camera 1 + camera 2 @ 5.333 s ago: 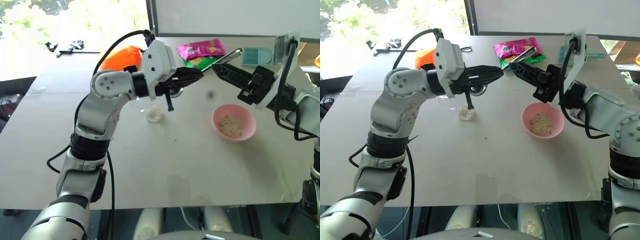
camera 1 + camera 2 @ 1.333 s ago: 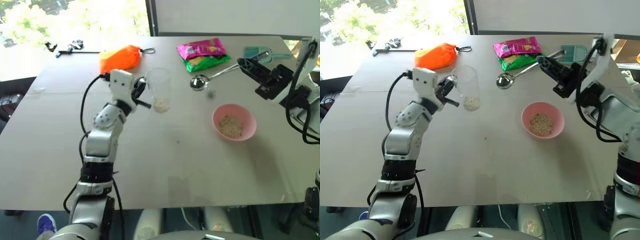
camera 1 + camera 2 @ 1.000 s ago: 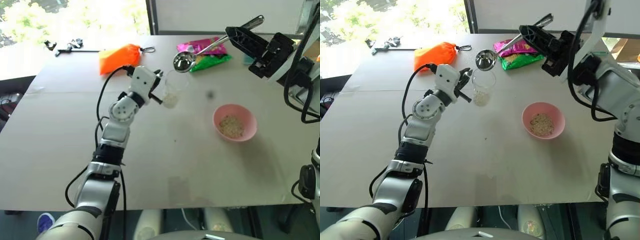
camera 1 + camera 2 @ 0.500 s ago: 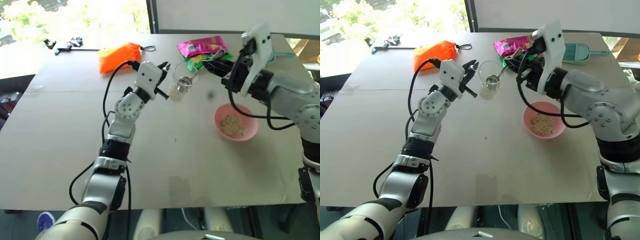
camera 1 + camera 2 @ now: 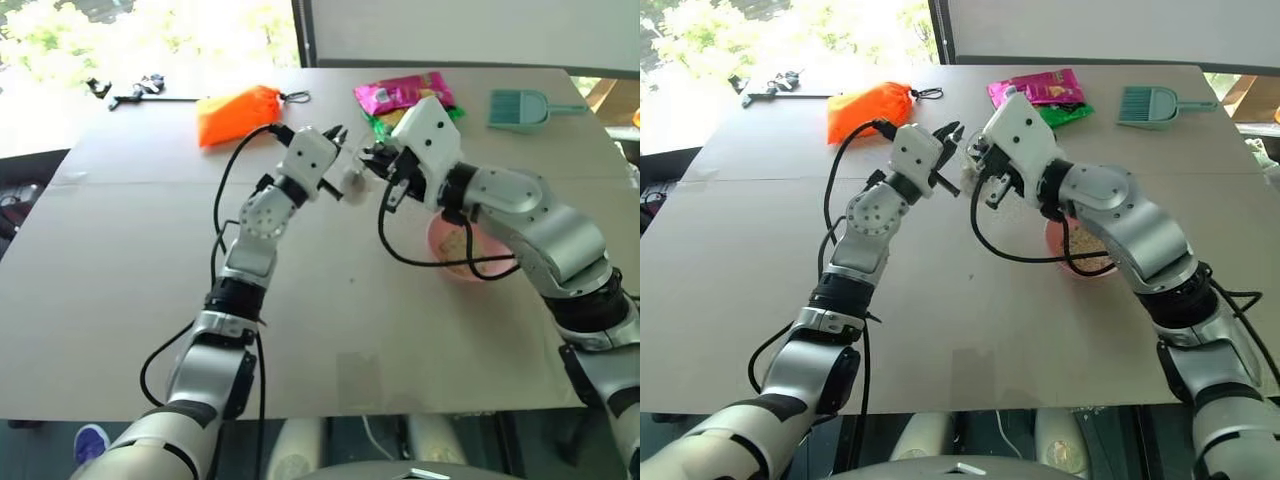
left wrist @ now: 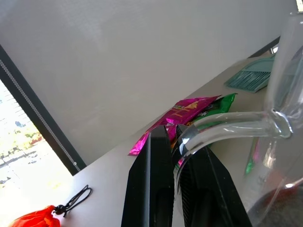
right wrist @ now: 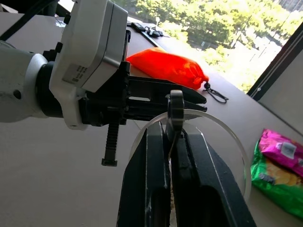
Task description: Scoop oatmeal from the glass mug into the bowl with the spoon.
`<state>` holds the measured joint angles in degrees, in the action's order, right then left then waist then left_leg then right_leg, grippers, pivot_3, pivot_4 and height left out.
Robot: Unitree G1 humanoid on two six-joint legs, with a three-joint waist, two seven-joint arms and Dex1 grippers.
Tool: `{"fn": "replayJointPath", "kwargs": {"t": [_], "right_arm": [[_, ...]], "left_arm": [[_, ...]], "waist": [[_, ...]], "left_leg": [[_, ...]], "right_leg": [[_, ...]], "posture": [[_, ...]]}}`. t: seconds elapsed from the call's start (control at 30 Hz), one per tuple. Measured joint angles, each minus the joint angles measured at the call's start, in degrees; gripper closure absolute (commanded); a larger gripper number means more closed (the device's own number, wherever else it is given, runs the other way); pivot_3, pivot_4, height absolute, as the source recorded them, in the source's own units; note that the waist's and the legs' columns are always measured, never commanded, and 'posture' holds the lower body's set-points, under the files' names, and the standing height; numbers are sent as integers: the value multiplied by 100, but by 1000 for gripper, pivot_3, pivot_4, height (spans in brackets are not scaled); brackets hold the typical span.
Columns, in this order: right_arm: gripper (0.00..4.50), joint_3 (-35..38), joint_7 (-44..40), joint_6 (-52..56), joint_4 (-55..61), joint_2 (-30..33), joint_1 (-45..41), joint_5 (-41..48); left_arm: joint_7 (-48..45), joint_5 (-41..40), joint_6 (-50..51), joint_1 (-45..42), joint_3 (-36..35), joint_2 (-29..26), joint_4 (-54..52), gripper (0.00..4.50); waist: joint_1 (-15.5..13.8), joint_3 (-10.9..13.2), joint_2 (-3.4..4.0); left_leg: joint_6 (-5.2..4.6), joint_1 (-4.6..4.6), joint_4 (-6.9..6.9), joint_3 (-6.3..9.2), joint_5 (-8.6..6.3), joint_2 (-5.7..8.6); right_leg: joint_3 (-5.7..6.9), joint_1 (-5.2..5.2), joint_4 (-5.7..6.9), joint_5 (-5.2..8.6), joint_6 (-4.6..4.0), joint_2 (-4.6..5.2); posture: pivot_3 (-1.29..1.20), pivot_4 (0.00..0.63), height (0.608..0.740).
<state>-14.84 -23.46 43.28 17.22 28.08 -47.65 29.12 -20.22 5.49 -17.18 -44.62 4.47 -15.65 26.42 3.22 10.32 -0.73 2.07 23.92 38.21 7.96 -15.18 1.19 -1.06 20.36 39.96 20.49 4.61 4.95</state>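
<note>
Both arms meet above mid-surface: left gripper point(image 6: 176, 189) clenched on the thin handle of the small clear glass mug point(image 6: 284, 118), held aloft; right gripper point(image 7: 169, 156) clamped on the shiny silver metal spoon point(image 7: 175, 108), its handle end standing over the mug's rim. Beige surface point(image 5: 120, 260) carries an orange pouch point(image 5: 238, 112), pink and green snack packets point(image 5: 405, 93), teal dustpan scoop point(image 5: 520, 108). Small pink bowl point(image 5: 436, 240) half hidden behind right forearm; oatmeal hard to make out.
</note>
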Motion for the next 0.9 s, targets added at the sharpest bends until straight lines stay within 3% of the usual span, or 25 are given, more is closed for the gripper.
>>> {"fn": "replayJointPath", "kwargs": {"t": [0.5, 0.9], "right_arm": [[4500, 2899, 1159, 3012, -981, -1243, -773, 1652], [4500, 4280, 1769, 3905, -1712, -1198, -1266, 2086]], "left_arm": [[-1, 10, -404, -357, 11, -7, 673, 4462], [7, 99, -419, -746, 102, 328, 1290, 4462]], "waist": [[78, -1, 3], [55, -2, 4]], "left_leg": [[1, 0, 1, 0, 0, 4], [-1, 13, 11, -6, 1, 12]], "right_leg": [[-2, 3, 12, 0, 0, 2], [-6, 28, 74, 0, 0, 11]], "posture": [[0, 150, 740], [0, 150, 740]]}}
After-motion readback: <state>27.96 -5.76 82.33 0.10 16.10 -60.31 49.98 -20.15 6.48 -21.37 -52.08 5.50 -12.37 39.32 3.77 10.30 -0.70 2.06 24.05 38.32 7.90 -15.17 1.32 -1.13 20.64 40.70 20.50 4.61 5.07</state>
